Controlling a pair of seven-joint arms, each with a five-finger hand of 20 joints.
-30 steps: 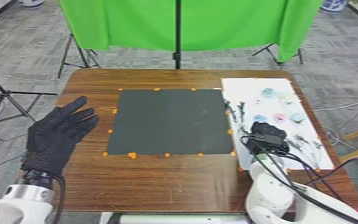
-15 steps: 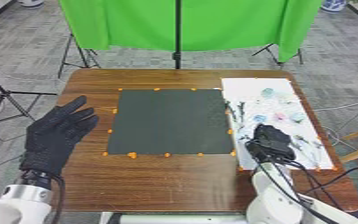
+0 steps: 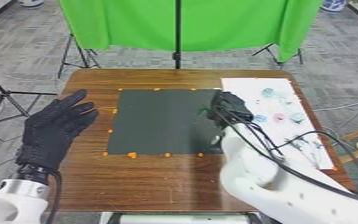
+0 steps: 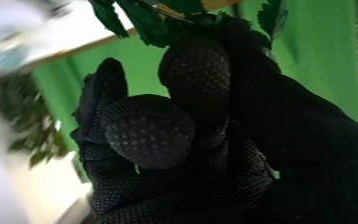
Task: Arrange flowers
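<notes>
Brown wooden desk, with a dark rectangular mat at the middle and orange marks along the mat's edges. Right: a long white sheet, running from near to far, bearing pale blue flowers and a pink flower.

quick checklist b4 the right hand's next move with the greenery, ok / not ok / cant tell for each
1. Greenery in the right hand: ok, leaves stick out at its fingertips.
2. Greenery over the dark mat: ok, leaves show above its right part.
3. Greenery laid down and released: not ok, it is held.
4. Greenery touching the mat: cannot tell.
5. Left hand out of the way: ok, open beyond the mat's left edge.
6. Pink flower on the white sheet: ok, available there.
</notes>
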